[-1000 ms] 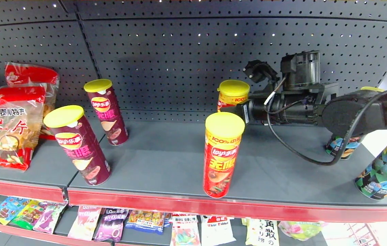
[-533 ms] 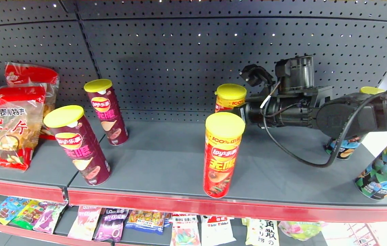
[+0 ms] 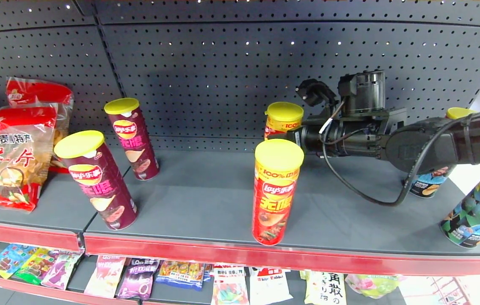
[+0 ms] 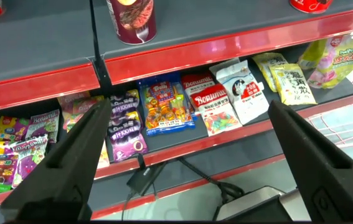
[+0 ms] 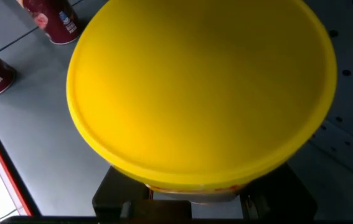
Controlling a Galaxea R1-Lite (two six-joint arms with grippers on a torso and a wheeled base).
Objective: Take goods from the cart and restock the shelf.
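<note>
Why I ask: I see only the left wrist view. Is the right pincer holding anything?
Observer: Yes, the right pincer grips a yellow-lidded red can at the back of the shelf.
Operator: Is it set down?
Observer: Cannot tell; the front red can hides its base.
Operator: What's on its left?
Observer: Bare shelf, then a rear purple can and a front purple can.
</note>
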